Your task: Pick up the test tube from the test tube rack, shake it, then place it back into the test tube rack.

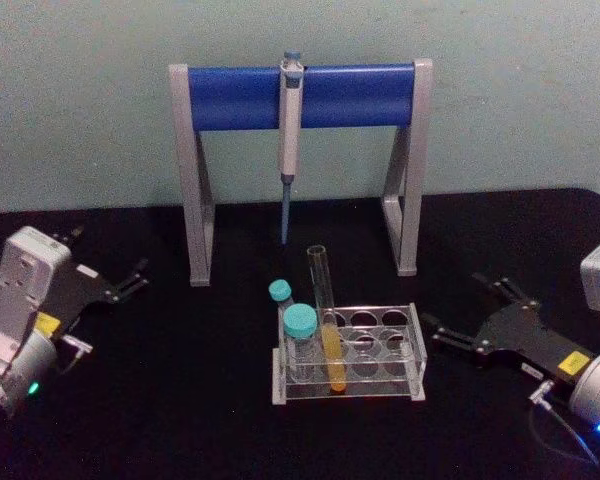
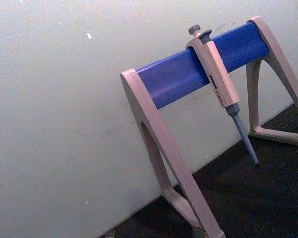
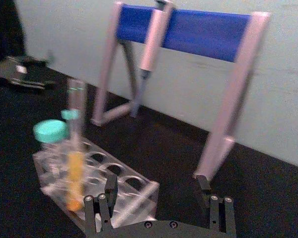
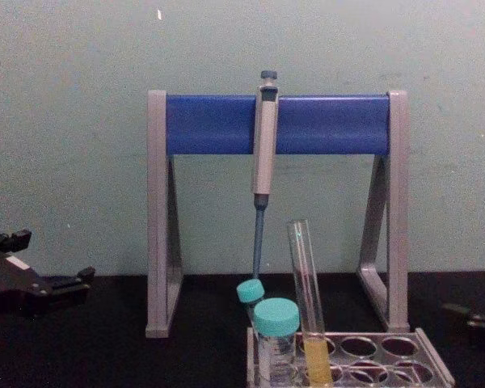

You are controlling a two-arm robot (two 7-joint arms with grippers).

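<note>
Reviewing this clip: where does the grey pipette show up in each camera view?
Head view: pipette hangs top centre, tip down behind the test tube.
Chest view: pipette centre, up and left of the test tube's mouth.
Left wrist view: pipette tilted, hooked on the blue crossbar toward its farther leg.
Right wrist view: pipette beyond the test tube.
Shared landmark: the blue crossbar it hangs from in every view.

Illumination is dim and even. The black table (image 1: 180, 400) absorbs most light and carries no distinct shadows. The pale wall (image 1: 80, 100) beyond the right gripper (image 3: 156, 191) is the brightest surface. Faint glare marks the test tube (image 3: 75, 99) ahead of that gripper. The source is probably diffuse and overhead.
</note>
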